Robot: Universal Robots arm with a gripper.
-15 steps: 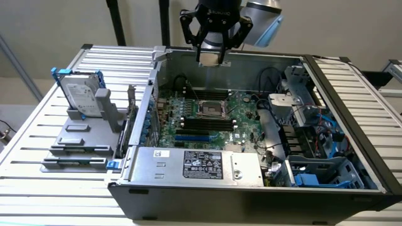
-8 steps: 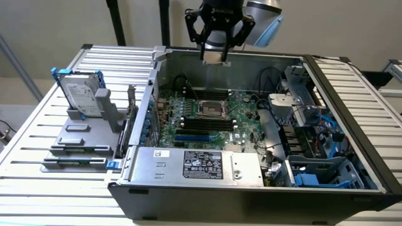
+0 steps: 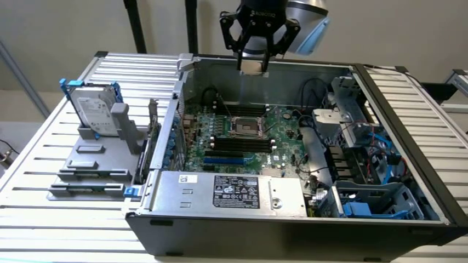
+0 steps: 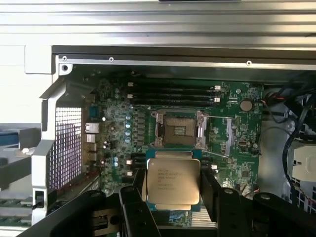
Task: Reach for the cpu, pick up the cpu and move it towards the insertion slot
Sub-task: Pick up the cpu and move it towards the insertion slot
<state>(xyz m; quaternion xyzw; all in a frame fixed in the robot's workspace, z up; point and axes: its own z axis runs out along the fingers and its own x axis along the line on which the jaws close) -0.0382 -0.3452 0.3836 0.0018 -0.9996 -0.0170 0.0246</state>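
Note:
My gripper [image 3: 254,67] hangs high over the back of the open computer case, shut on the cpu [image 3: 254,66]. In the wrist view the cpu [image 4: 173,180] is a flat square chip with a silver-grey printed top, clamped by its edges between two black fingers [image 4: 210,190]. The insertion slot [image 3: 245,127] is a square socket with a shiny metal frame and dark centre on the green motherboard, well below the gripper. Seen from the wrist, the insertion slot [image 4: 177,129] lies just beyond the cpu's far edge.
Long black memory slots [image 3: 240,143] flank the socket. A silver hard drive with a blue frame [image 3: 95,112] stands in a grey rack on the exterior view's left. The power supply [image 3: 230,192] fills the case front; cables and drive bays [image 3: 365,164] crowd the right side.

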